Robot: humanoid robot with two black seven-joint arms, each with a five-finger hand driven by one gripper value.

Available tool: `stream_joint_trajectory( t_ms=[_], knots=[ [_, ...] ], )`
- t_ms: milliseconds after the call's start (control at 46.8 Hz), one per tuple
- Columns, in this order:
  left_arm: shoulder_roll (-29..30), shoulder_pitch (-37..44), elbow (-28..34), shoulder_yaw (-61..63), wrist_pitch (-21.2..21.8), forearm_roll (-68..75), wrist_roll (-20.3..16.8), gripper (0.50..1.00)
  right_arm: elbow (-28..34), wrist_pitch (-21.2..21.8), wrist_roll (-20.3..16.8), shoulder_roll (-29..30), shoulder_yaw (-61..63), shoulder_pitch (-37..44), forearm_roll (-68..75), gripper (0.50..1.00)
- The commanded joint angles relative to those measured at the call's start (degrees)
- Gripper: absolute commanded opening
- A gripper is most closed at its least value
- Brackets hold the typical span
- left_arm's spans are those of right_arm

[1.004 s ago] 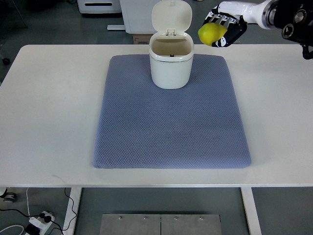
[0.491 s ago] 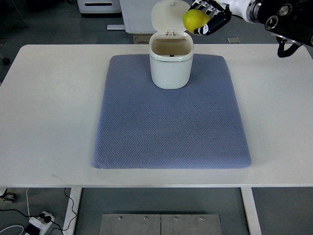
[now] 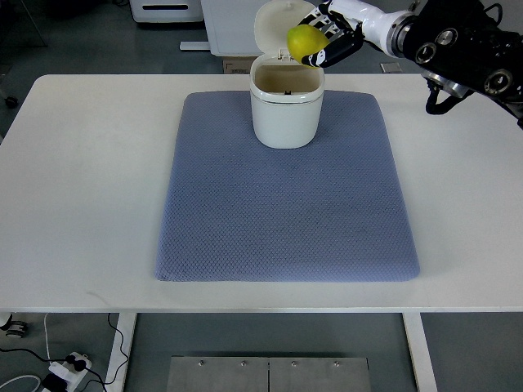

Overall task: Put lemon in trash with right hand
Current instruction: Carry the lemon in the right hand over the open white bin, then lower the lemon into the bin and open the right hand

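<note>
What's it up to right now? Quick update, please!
Right hand shut on lemon, at the trash bin's rim. Lid up, bin open. Left hand out of view. Nothing in the way.

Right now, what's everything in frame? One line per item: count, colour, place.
lemon: 1, yellow, held in the right hand above the bin's back right rim, in front of the raised lid
trash bin: 1, white, lid flipped up, standing at the far middle of the mat
mat: 1, blue-grey, lying flat in the middle of the table
table: 1, white, fills most of the view
power strip: 1, white, on the floor at lower left with cables
metal plate: 1, grey, on the floor below the table's near edge
white units: blurred and cropped, on the floor beyond the table
right hand: 1, black and white, comes in from the upper right, fingers closed on the lemon
left hand: not in view
</note>
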Motion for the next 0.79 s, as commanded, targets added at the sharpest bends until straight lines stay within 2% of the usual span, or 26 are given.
stream_joint_trajectory(
  t_ms=[0,299,769],
  knots=[
    [0.0,0.0,0.0,0.0,0.0,0.0,0.0,1.000,-0.6,-0.3,-0.2,0.9,1.0,-0.9,0.0,0.500],
    [0.0,0.0,0.1,0.0,0.0,-0.1,0.0,1.000,-1.7,-0.5,-1.9,3.1,6.3,-2.8,0.0,0.500],
    [0.0,0.0,0.0,0.0,0.0,-0.1,0.0,1.000,-7.8,-2.8,-3.8,7.9,8.9,-6.8,0.2,0.500]
  ],
)
